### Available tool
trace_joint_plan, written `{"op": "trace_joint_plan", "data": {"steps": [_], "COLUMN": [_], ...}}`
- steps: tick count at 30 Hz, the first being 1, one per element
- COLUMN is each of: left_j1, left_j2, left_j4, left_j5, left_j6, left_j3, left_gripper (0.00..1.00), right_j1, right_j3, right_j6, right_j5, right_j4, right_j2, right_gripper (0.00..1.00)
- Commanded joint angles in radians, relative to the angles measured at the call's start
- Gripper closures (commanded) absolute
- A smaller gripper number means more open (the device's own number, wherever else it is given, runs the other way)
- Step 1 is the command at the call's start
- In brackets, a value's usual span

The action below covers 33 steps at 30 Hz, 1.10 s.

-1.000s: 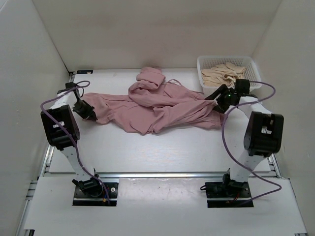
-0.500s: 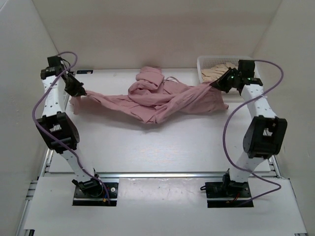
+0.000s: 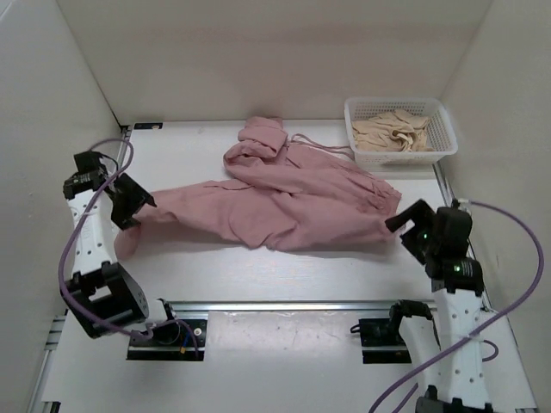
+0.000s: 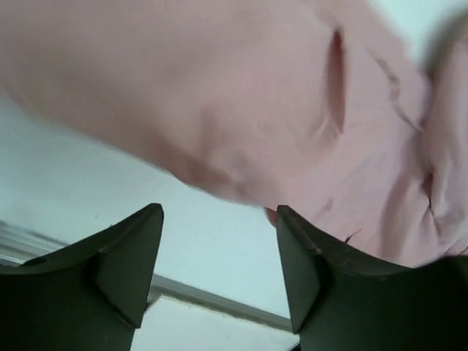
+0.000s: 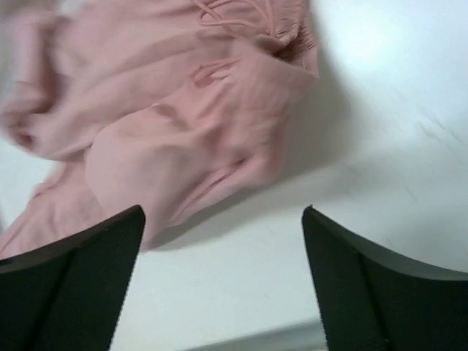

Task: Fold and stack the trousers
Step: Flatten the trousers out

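Change: Half a second earlier the trousers (image 3: 284,206) hung stretched between two raised arms. Now they lie on the worktop (image 3: 284,275), and both arms have let go, the right one drawn back to the lower right.
Left pincer (image 3: 136,205): jaws apart and empty. In its wrist view the pink cloth lies just beyond the fingertips (image 4: 139,248), not between them.
Right pincer (image 3: 403,225): jaws wide and empty, just off the right end of the cloth, over bare worktop in its own view.
Trousers: across the middle of the frame, from mid-left to mid-right. One part is bunched at upper centre, with the drawstring (image 3: 314,144) trailing beside it.
Why so placed: the pull from both ends probably served to lay the cloth out long and flat before folding; the bunched part is not yet smoothed.
Edges: the left end droops close to the worktop's left edge. The basket (image 3: 443,120) holding a beige garment (image 3: 392,129) sits at upper right, near the cloth but apart from it.
Open room: a bare strip runs along the lower frame, between the cloth and the rail (image 3: 284,304).
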<state>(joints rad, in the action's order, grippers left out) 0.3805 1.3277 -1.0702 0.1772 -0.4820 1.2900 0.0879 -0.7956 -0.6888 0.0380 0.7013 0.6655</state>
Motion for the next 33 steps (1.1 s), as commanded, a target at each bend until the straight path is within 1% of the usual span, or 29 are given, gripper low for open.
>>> {"op": "trace_joint_plan", "data": {"steps": [1,3,5,8,9,10,11,13,14,15,16,17,19,20,22,24,27,29,31,32,33], "left_j1": [0.030,0.031,0.031,0.031,0.031,0.031,0.031,0.031,0.031,0.031,0.031,0.031,0.031,0.031,0.040,0.049,0.060,0.060,0.060,0.060,0.060], "left_j2": [0.036,0.060,0.061,0.039,0.019,0.010,0.010,0.001,0.010,0.036,0.060,0.089,0.160,0.174,0.200,0.215,0.261,0.310,0.346,0.369,0.369], "left_j4": [0.035,0.020,-0.002,-0.011,-0.001,0.000,0.012,0.023,0.039,0.088,0.105,0.105,0.134,0.148,0.159,0.170,0.190,0.199,0.217,0.217,0.217], "left_j5": [0.005,0.005,-0.004,-0.022,-0.022,-0.022,-0.031,-0.041,-0.013,0.005,0.019,0.028,0.038,0.038,0.010,-0.027,-0.047,-0.062,-0.077,-0.077,-0.077], "left_j6": [0.028,0.037,0.037,0.014,0.014,0.005,-0.006,-0.006,-0.030,-0.039,-0.049,-0.049,-0.058,-0.058,-0.069,-0.090,-0.102,-0.115,-0.124,-0.124,-0.124], "left_j3": [-0.086,-0.052,0.009,0.031,0.019,0.005,-0.026,-0.067,-0.121,-0.151,-0.178,-0.195,-0.234,-0.244,-0.259,-0.270,-0.270,-0.270,-0.239,-0.230,-0.219], "left_gripper": [0.24,0.23,0.23,0.25,0.29,0.30,0.31,0.31,0.31,0.29,0.27,0.26,0.24,0.23,0.23,0.23,0.24,0.31,0.44,0.54,0.75], "right_j1": [0.004,0.004,0.004,0.004,-0.007,-0.007,-0.019,-0.019,-0.019,-0.019,-0.019,-0.019,-0.019,-0.019,-0.019,-0.019,-0.007,0.006,0.025,0.026,0.038], "right_j3": [0.090,0.090,0.058,0.036,0.036,0.051,0.067,0.137,0.168,0.199,0.266,0.298,0.366,0.378,0.378,0.366,0.357,0.348,0.339,0.338,0.328], "right_j6": [-0.075,-0.138,-0.138,-0.138,-0.138,-0.138,-0.152,-0.172,-0.199,-0.213,-0.234,-0.273,-0.305,-0.319,-0.319,-0.299,-0.279,-0.279,-0.279,-0.279,-0.279], "right_j5": [-0.138,-0.148,-0.148,-0.084,-0.026,-0.004,0.019,0.057,0.100,0.118,0.138,0.158,0.186,0.186,0.186,0.148,0.148,0.157,0.157,0.145,0.122], "right_j4": [0.168,0.168,0.168,0.127,0.103,0.102,0.092,0.080,0.064,0.053,0.021,-0.003,-0.066,-0.080,-0.092,-0.103,-0.143,-0.160,-0.174,-0.183,-0.197], "right_j2": [-0.107,-0.132,-0.115,-0.044,-0.008,0.009,0.022,0.043,0.043,0.043,0.043,0.043,0.043,0.055,0.072,0.114,0.184,0.221,0.235,0.247,0.247], "right_gripper": [0.02,0.01,0.06,0.23,0.27,0.39,0.42,0.42,0.29,0.20,0.14,0.08,0.05,0.05,0.05,0.04,0.04,0.03,0.03,0.03,0.03]}}
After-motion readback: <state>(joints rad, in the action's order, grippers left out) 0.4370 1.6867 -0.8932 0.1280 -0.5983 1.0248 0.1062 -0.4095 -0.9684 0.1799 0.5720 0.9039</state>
